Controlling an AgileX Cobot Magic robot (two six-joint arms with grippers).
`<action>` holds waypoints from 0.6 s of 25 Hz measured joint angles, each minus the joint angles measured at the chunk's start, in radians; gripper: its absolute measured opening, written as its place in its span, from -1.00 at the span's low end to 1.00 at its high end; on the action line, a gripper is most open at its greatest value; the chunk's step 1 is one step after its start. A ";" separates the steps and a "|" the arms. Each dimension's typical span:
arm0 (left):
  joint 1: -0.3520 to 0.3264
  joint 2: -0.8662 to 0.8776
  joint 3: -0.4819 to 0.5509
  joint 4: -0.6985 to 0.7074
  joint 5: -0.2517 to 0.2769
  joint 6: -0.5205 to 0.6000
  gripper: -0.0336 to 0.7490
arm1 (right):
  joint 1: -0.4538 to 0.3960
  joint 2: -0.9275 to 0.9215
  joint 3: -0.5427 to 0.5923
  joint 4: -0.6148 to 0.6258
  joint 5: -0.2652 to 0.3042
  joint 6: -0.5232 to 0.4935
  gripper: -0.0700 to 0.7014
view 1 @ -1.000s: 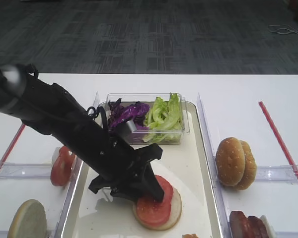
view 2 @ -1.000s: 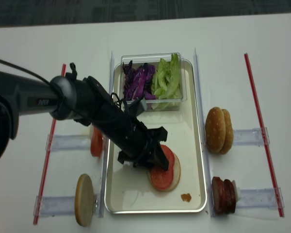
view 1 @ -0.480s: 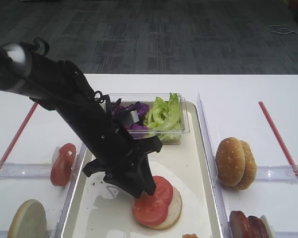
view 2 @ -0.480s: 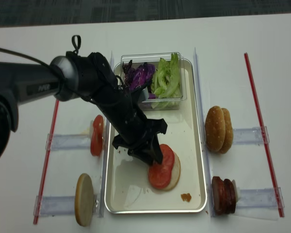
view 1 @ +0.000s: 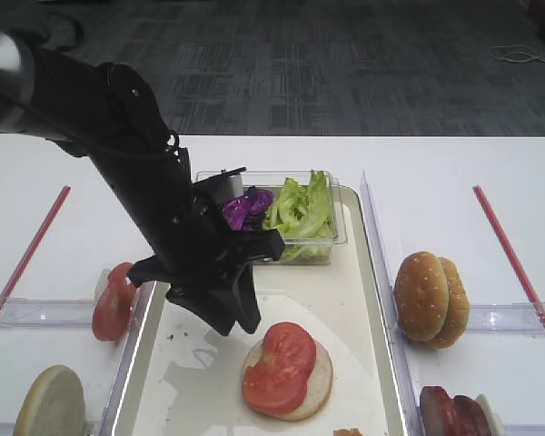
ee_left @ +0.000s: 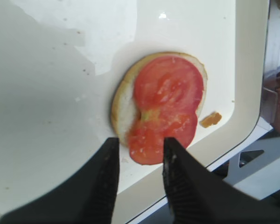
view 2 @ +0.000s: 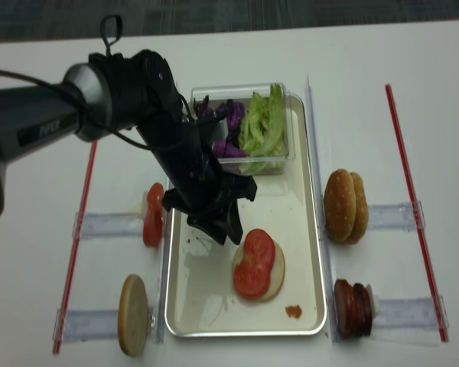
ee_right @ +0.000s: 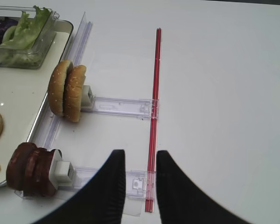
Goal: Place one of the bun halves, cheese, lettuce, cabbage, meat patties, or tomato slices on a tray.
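While the left claw (view 1: 234, 318) hovers open, tomato slices (view 1: 277, 366) lie just beside.

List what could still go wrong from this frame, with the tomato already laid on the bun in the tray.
1. The two tomato slices overlap and overhang the bun half on one side; they might slide off.
2. The left gripper, open and empty, hangs close above the tray; a swing toward the clear box of lettuce and cabbage could knock it.

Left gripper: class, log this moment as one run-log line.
left gripper: open, empty, above tray | tomato slices: two on bun half | right gripper: open, idle
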 joint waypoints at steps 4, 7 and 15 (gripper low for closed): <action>0.000 -0.029 -0.034 0.120 0.032 -0.095 -0.34 | 0.000 0.000 0.000 0.000 0.000 0.000 -0.30; 0.000 -0.045 -0.068 0.223 0.077 -0.177 -0.34 | 0.000 0.000 0.000 0.000 0.000 0.000 -0.30; 0.000 -0.064 -0.126 0.460 0.128 -0.346 -0.30 | 0.000 0.000 0.000 0.000 0.000 0.000 -0.30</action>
